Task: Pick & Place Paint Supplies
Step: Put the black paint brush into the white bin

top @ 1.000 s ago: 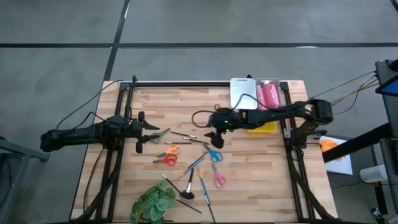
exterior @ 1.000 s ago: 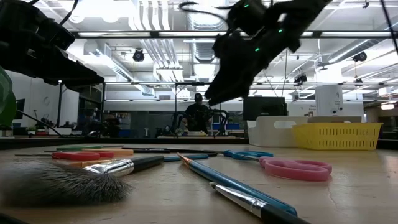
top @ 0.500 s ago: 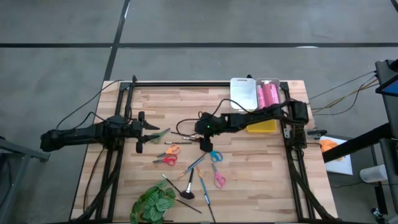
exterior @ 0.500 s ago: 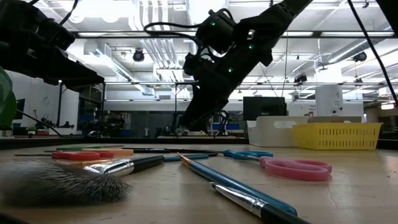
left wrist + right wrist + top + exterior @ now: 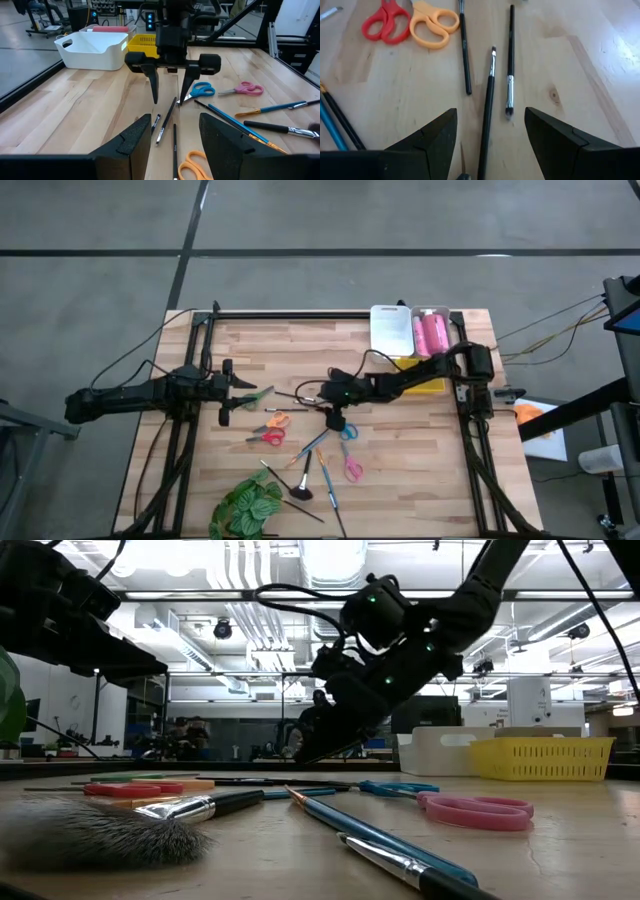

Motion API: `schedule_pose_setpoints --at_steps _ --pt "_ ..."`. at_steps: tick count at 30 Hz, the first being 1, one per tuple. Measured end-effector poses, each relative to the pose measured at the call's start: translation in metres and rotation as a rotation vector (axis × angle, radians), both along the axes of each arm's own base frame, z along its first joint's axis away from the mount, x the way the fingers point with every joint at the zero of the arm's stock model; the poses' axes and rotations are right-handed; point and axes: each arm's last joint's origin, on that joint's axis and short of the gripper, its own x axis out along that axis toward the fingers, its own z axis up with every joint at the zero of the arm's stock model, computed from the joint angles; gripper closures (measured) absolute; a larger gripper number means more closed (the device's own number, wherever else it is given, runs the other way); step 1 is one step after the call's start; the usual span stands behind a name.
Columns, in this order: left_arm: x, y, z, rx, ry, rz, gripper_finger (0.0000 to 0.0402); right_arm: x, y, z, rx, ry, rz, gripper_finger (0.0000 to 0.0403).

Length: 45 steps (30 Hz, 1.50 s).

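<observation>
Black brush [image 5: 487, 117] between the right hand's [image 5: 490, 145] spread fingers.

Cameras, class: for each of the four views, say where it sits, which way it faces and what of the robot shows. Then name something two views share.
High view: overhead, facing straight down; both arms and the whole table show.
Low view: at tabletop height, facing level across into the room; the arms enter from above.
Left wrist view: on the left arm, facing across the table; its own two fingers show, and the open right pincer.
Right wrist view: on the right arm, facing down at brushes; its own open fingers show.
Shared: the orange scissors show in both wrist views.
</observation>
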Motion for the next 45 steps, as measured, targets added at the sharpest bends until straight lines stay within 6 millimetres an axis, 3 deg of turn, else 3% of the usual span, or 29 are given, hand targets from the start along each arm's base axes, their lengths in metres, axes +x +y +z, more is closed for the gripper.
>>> schedule_pose_setpoints --at_steps 8,30,36,45 --pt "0.000 0.000 0.000 0.000 0.000 0.000 0.0232 -0.004 0.006 -0.005 -0.066 0.014 -0.049 0.0172" --pt "0.000 0.000 0.000 0.000 0.000 0.000 0.0232 -0.007 0.008 -0.015 -0.042 0.102 -0.026 0.0172" --pt "0.000 0.000 0.000 0.000 0.000 -0.001 0.0232 0.003 0.011 -0.023 -0.019 0.120 -0.052 0.0172" --pt "0.000 0.000 0.000 0.000 0.000 0.000 0.0232 0.014 0.011 -0.018 -0.051 0.191 -0.052 0.0188"
